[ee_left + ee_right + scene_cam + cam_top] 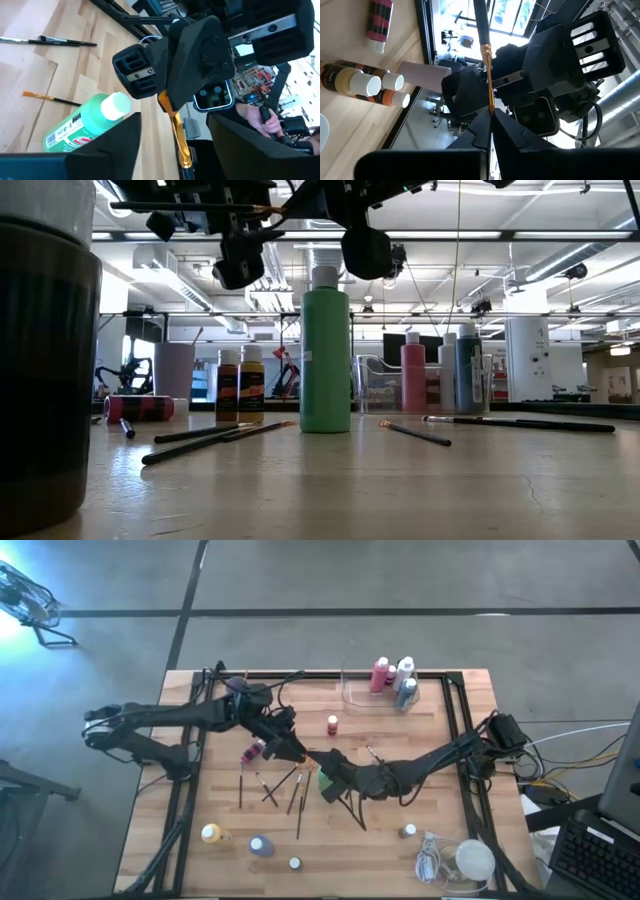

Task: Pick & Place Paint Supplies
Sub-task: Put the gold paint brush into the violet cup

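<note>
My right gripper (491,117) is shut on a thin paintbrush (486,60) with a gold ferrule, held in the air over the table's middle (322,766). My left gripper (175,127) faces it from the table's left, open. Its fingers stand on either side of the brush's handle (181,150) without touching it. A green bottle (326,783) stands upright just below the two grippers. A pink bottle (254,751) lies on its side, and several brushes (280,788) lie flat on the wood. My right gripper pinches the brush at the bristle end of its gold ferrule (489,105) between its two fingers. The fingers come level from the table's right. The brush sticks straight out ahead of them toward my left gripper, lifted clear of the table.
A clear tray (352,692) at the far edge holds pink, white and blue bottles. A small bottle (333,724) stands near the middle. Yellow (211,833) and purple (261,846) bottles stand near the front. A white lump with a cord (468,860) lies at the near right.
</note>
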